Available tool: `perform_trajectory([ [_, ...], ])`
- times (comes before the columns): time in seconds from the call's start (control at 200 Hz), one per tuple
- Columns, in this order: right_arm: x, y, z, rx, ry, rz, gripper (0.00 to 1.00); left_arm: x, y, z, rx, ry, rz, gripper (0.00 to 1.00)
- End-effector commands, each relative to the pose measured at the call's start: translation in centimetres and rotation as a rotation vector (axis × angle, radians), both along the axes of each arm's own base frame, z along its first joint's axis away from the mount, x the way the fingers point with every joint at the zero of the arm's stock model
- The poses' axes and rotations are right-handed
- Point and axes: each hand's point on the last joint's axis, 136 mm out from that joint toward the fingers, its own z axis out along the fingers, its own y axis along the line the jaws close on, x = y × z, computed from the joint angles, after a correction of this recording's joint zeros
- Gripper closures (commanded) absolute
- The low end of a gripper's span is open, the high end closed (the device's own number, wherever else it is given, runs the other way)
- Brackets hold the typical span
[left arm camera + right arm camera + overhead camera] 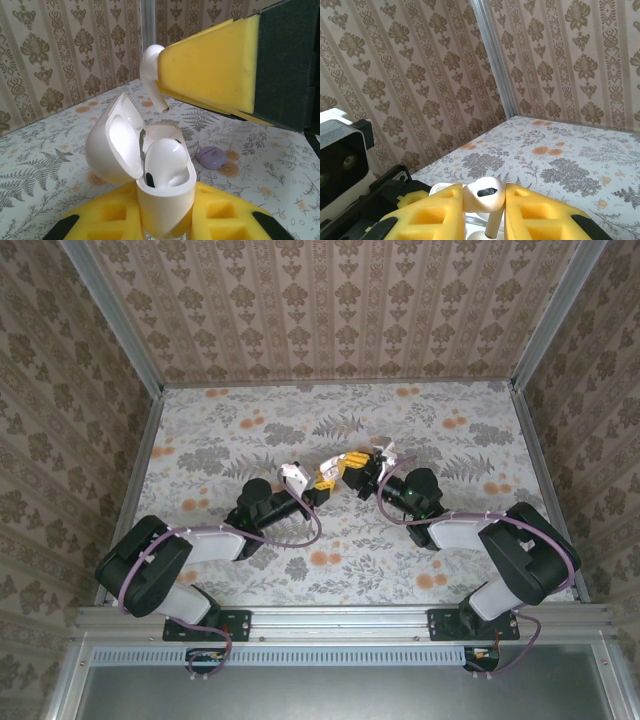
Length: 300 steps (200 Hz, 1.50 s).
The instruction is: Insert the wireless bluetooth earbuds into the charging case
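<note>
Toward the left of the flower-printed table (250, 420), the left arm reaches in to the middle, where the left gripper (164, 217) is clenched on the lower body of the charging case (162, 200). The case is held upright, off the surface, between yellow foam pads (105, 215). Its lid (112, 145) is swung open and leans out to the left, hollow side facing right. One earbud (167, 162) sits in the near well, its rounded head bulging above the rim. The empty well behind it is partly hidden by that seated bud. Above this opening and clear of it hangs the other earbud (151, 67), stem down, its tip touching neither case nor lid. The right gripper (485, 207) pinches this bud by the head. From the left wrist camera the gripper appears as a yellow wedge (210, 65) coming in from the upper right. Seen from the right wrist, the bud's stem points down between the pads towards something white just beneath. Farther right, beyond the case, a flat purple disc (211, 156) lies on the table, well apart from both grippers.
</note>
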Motion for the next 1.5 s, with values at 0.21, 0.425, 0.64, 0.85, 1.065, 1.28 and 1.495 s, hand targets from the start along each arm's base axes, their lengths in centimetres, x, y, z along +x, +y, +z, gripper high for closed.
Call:
perform_trajectory([
  [0.21,0.2,0.2,0.5,0.024,-0.021,-0.008,0.79,0.3,-0.4,3.2,-0.086,-0.054,0.003,0.8],
  [0.425,0.3,0.3,-0.2,0.012,-0.012,-0.01,0.79,0.2,-0.3,3.5,-0.095,-0.06,0.006,0.8],
  [0.64,0.1,0.4,-0.9,-0.024,-0.003,-0.008,0.79,0.4,-0.1,3.9,-0.101,-0.068,0.02,0.8],
  [0.85,-0.4,0.8,-1.1,-0.048,0.0,0.012,0.74,0.3,-0.2,4.0,-0.102,-0.071,0.016,0.8],
  [1.065,-0.5,1.1,-0.8,-0.061,-0.004,0.021,0.68,0.3,-0.2,4.0,-0.103,-0.071,0.013,0.8],
  [1.28,-0.7,1.5,-0.8,-0.078,-0.002,0.033,0.64,0.2,-0.2,4.1,-0.103,-0.072,0.011,0.8],
  [1.495,-0.9,1.2,0.5,-0.057,-0.028,0.017,0.56,0.2,-0.2,3.8,-0.096,-0.067,0.008,0.8],
])
